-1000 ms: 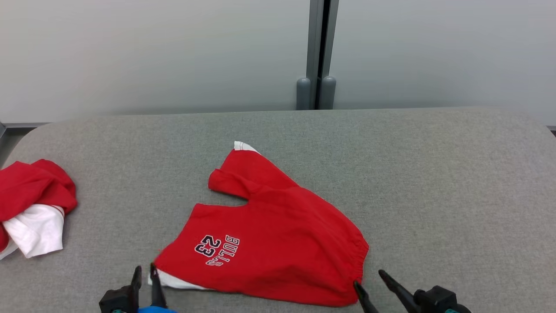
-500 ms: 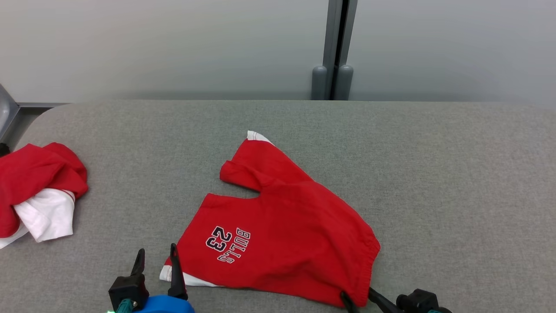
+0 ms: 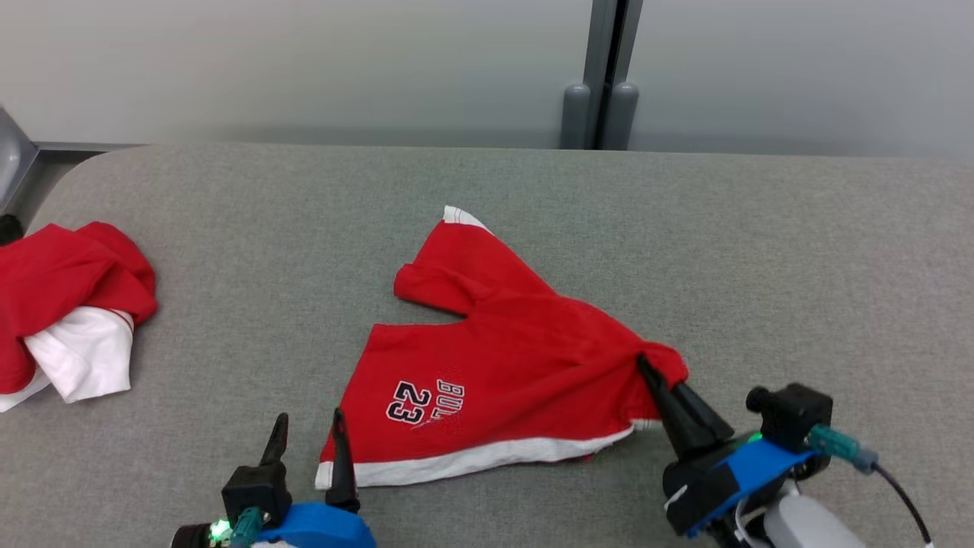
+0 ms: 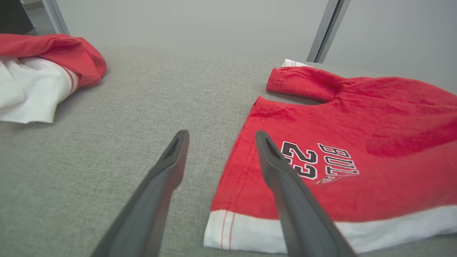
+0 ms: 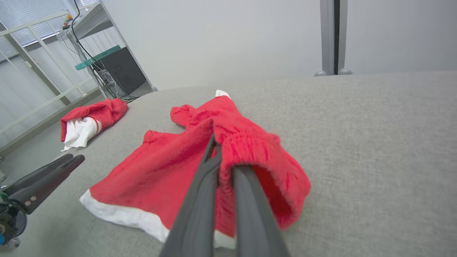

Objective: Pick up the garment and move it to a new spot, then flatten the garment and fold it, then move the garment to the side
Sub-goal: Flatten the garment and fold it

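Red jersey shorts with white hem [image 3: 502, 365] lay mid grey fabric-covered bench [image 3: 761, 251], right claw [image 3: 645, 364] clamped on the bunched waistband corner, probably to fold it over, left claw [image 3: 310, 417] spread wide beside the hem corner, holding nothing.

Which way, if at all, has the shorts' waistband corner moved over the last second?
Yes. The right hand, shut on the red shorts, has pulled their waistband corner away from the robot, toward the grey post.
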Controlling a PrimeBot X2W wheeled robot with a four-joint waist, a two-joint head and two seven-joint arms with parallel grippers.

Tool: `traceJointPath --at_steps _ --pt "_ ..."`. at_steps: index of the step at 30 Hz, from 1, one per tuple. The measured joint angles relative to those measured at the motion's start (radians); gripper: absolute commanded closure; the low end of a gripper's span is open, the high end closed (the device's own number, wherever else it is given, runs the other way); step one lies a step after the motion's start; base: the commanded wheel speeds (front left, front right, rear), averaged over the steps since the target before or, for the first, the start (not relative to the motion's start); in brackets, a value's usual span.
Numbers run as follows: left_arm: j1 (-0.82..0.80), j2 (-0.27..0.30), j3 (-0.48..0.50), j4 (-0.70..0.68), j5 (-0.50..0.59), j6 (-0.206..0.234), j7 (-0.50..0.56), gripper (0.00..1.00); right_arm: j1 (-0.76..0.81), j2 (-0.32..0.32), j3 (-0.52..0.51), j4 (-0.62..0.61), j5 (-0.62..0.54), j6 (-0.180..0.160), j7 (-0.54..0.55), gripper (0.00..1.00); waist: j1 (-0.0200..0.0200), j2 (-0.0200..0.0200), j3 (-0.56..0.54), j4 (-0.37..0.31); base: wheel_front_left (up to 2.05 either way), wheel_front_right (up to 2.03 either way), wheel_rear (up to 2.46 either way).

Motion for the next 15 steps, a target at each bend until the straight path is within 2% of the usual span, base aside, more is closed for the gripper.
traceJointPath --at_steps 6,13,14,15 --pt "-0.051 0.000 -0.068 0.003 -0.014 0.003 0.000 0.00 -0.169 -0.001 -0.065 0.123 -0.027 0.000 0.000 1.00 0.0000 0.0000 0.048 0.046 0.00 0.00 0.00" --pt "-0.096 -0.001 -0.114 -0.013 -0.041 0.024 0.000 0.00 -0.295 -0.013 -0.134 0.371 -0.103 0.000 0.000 1.00 0.0001 0.0001 0.129 0.112 0.00 0.00 0.00" --pt "-0.099 0.000 -0.115 -0.015 -0.045 0.026 0.000 0.00 -0.308 -0.012 -0.145 0.395 -0.113 0.000 0.000 0.92 0.0002 0.0001 0.139 0.119 0.00 0.00 0.00" --pt "-0.102 0.000 -0.116 -0.017 -0.045 0.029 0.000 0.00 -0.315 -0.007 -0.160 0.410 -0.115 0.000 0.000 0.63 0.0002 0.0002 0.148 0.127 0.00 0.00 0.00"
